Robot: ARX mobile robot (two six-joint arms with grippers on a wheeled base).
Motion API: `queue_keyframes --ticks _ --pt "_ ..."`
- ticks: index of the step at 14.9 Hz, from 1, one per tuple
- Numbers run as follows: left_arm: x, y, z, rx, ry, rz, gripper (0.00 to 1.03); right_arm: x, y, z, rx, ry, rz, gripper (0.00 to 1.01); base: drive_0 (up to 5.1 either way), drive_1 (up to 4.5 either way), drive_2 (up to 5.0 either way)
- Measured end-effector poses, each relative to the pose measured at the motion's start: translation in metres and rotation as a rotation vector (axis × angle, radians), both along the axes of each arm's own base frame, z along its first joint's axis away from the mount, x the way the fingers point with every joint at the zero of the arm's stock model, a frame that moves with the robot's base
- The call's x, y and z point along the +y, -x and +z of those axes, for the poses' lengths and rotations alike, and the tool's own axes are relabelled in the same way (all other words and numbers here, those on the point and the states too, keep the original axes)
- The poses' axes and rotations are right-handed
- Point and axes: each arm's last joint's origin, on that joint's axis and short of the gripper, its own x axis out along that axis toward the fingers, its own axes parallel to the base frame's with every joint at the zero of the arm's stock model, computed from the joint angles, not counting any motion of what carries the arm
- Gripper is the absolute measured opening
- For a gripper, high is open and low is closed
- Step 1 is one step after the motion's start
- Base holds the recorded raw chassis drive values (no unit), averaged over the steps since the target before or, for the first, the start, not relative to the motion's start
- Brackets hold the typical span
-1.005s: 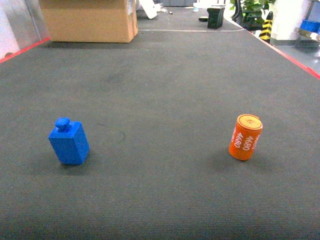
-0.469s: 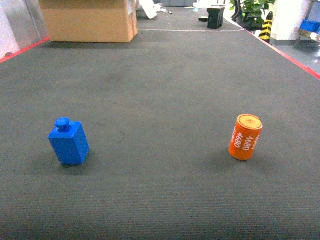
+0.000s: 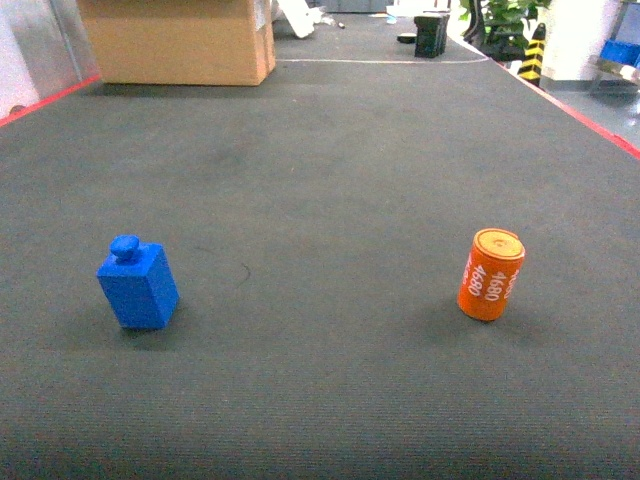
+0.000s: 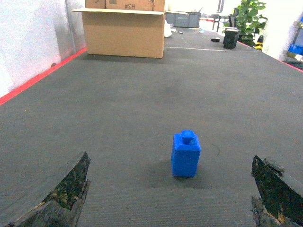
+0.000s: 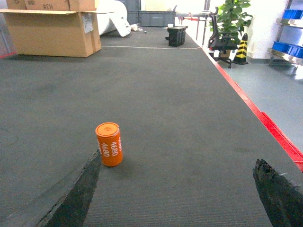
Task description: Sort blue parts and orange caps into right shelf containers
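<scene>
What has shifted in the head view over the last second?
Nothing visibly changed. The blue part and the orange cylinder stand upright where they were on the dark mat, apart from each other. No gripper has entered the head view, and neither piece has been touched.

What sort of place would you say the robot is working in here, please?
Probably a warehouse or workshop floor: a cardboard box on dark matting edged by a red line, a striped safety cone, and shelving with blue trays.
</scene>
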Motion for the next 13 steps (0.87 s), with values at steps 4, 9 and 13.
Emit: queue_keyframes --ticks 4,9,13 --pt "0.0 0.0 0.0 0.0 0.0 0.0 0.98 0.0 0.0 0.0 0.0 0.0 0.0 0.98 0.0 0.0 0.0" --pt "0.0 0.0 0.0 0.0 0.0 0.0 0.98 0.0 0.0 0.0 0.0 0.0 0.0 0.98 0.0 0.0 0.0" --pt "-0.0034 -0.0031 -0.0017 0.069 0.004 0.109 0.98 0.0033 -0.0025 -0.0026 0.046 0.006 -0.082 0.98 0.0 0.0 0.0"
